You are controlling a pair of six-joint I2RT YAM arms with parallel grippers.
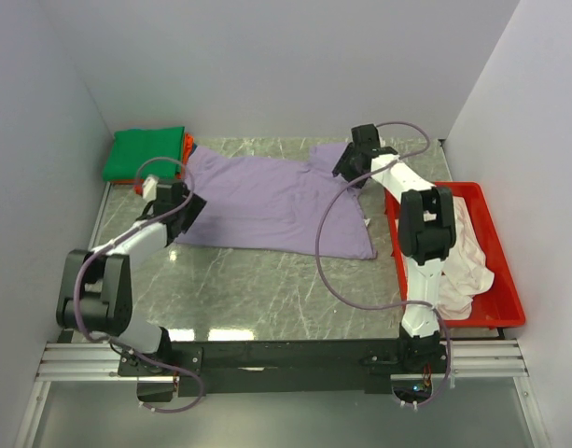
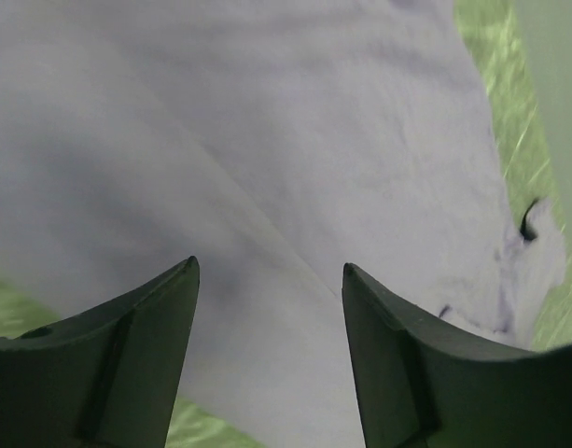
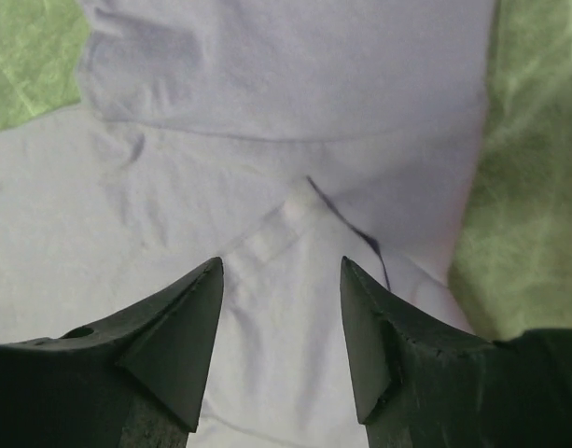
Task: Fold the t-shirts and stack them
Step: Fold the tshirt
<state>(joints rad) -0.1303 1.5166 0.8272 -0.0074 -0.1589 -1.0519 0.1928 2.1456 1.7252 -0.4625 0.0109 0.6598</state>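
Your arms' rail [image 1: 286, 357] runs along the near edge of the worktop [image 1: 258, 289]. Past it, your left hand [image 1: 186, 207] hangs over the left end of the purple shirt [image 1: 267, 201], towards the worktop's left edge. It is released, its jaws spread wide. From the left wrist you see smooth purple cloth filling the gap between them, with nothing gripped.

Your right hand [image 1: 349, 164] is over the shirt's far-right part, near the far edge. It too is released, with its jaws apart. From the right wrist you see creased purple cloth just ahead of that hand.

The purple shirt lies spread out flat over the far half of the worktop, neck to the right, with a few soft creases. A folded green shirt [image 1: 144, 152] sits in the far-left corner, just beside the purple one, and an orange-red shirt [image 1: 188, 145] peeks out from beneath it. Along the right edge stands a red tray [image 1: 481, 320]. A pale shirt [image 1: 467, 266] lies crumpled inside it, partly hidden behind your right arm.
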